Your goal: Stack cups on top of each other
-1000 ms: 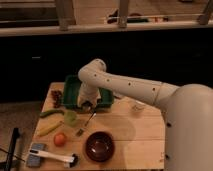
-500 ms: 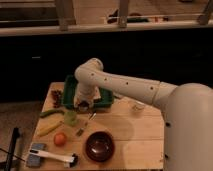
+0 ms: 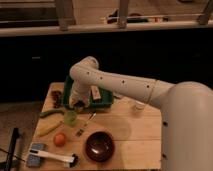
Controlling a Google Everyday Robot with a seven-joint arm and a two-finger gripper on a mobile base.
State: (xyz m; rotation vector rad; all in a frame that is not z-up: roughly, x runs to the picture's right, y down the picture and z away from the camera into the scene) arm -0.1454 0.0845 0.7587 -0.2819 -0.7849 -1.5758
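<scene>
The gripper (image 3: 78,104) hangs low at the front left corner of the green tray (image 3: 104,101); it is closed, but whether on anything cannot be told. The pale green cup (image 3: 71,117) stands on the table (image 3: 142,131) just in front of that corner, near the gripper, and the brown bowl (image 3: 99,146) sits farther forward of the tray.

The light wooden bench (image 3: 140,135) carries one small pale green plastic cup (image 3: 71,117), one wide dark brown bowl (image 3: 99,146), one green rectangular tray (image 3: 102,104), one round orange fruit (image 3: 60,139), one long green vegetable (image 3: 50,114) and one long yellowish one (image 3: 50,129). One gripper (image 3: 77,104) hangs at the tray's front left corner, just above the cup.
</scene>
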